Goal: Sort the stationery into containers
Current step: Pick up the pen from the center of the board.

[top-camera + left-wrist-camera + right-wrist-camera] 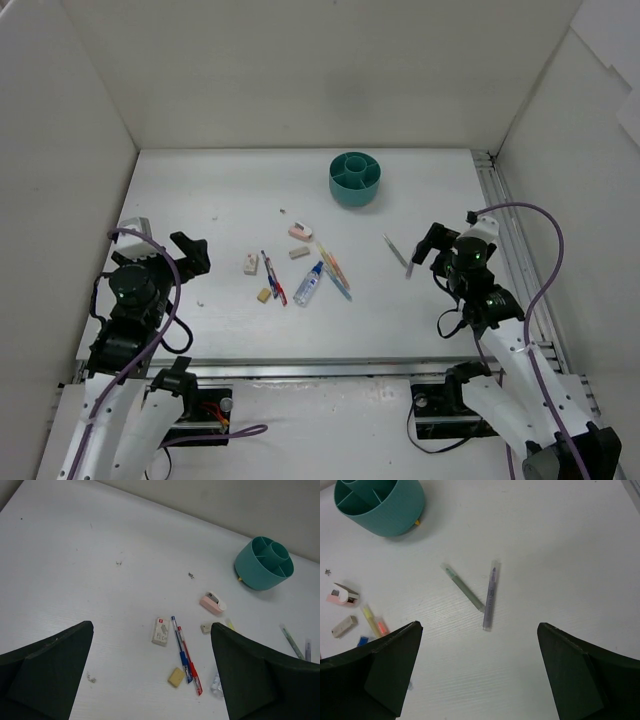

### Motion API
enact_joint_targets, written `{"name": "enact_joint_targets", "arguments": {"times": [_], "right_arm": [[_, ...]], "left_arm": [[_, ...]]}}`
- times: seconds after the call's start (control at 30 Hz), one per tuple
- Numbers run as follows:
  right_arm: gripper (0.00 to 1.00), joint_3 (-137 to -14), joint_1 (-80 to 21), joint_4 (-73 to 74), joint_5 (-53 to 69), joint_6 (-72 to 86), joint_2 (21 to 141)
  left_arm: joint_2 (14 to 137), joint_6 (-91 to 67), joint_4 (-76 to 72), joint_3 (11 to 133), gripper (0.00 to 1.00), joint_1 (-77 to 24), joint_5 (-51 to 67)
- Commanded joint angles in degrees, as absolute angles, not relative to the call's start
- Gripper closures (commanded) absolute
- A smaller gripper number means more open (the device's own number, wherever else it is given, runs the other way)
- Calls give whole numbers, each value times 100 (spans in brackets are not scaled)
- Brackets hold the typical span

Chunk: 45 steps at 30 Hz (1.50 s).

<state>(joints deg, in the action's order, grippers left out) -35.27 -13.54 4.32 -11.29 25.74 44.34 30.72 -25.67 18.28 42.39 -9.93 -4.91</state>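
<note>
Left end effector (152, 624): released, fingers spread wide with nothing between them; it hovers over the near-left part of the desk (200, 190), left of the stationery.
Right end effector (480, 624): released as well, jaws wide apart and holding nothing; it hangs over the right part of the desk, just near of two thin pens.
Teal cup (354, 178): upright at the far middle of the desk, round, split inside into compartments, well apart from both arms.
Grey-green pen (464, 587): flat on the desk, right of the main cluster, its near end touching or just beside the clear pen.
Clear pen (490, 595): flat beside it, the two forming a narrow V.
Pink eraser (300, 231): on the desk, near of the cup and left of it.
Tan eraser (299, 252): just near of the pink one.
White eraser (160, 631): left of the pen pair, apart from it.
Blue pen (180, 650) and red pen (189, 660): side by side, touching along their length.
Yellowish eraser (175, 676): just beside the blue pen, on its left.
White tube (309, 285): blue cap, lying tilted right of the red pen.
Orange and teal pens (335, 270): lying together, right of the tube.
</note>
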Motion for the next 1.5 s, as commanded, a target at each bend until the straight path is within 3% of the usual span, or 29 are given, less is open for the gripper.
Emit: {"name": "enact_joint_targets", "arguments": {"times": [0.0,0.23,0.73,1.1,1.47], "right_arm": [[2,-3893,-1354,176,-1335,2654,4588],[2,-4025,-1354,202,-1617,2681,5062],[5,-5624,-826,817,-1028,3023,8346],[32,-6407,-738,1046,-888,3138,9799],[67,-6636,-668,1195,-747,3120,10521]], "left_arm": [[3120,-2549,1573,4280,0,-949,-483],[3278,-2549,1450,4210,0,-949,-431],[3972,-2566,1257,4236,0,-897,-211],[4184,-2584,1310,4254,0,-844,-369],[4210,-2558,1345,4289,0,-844,-448]]}}
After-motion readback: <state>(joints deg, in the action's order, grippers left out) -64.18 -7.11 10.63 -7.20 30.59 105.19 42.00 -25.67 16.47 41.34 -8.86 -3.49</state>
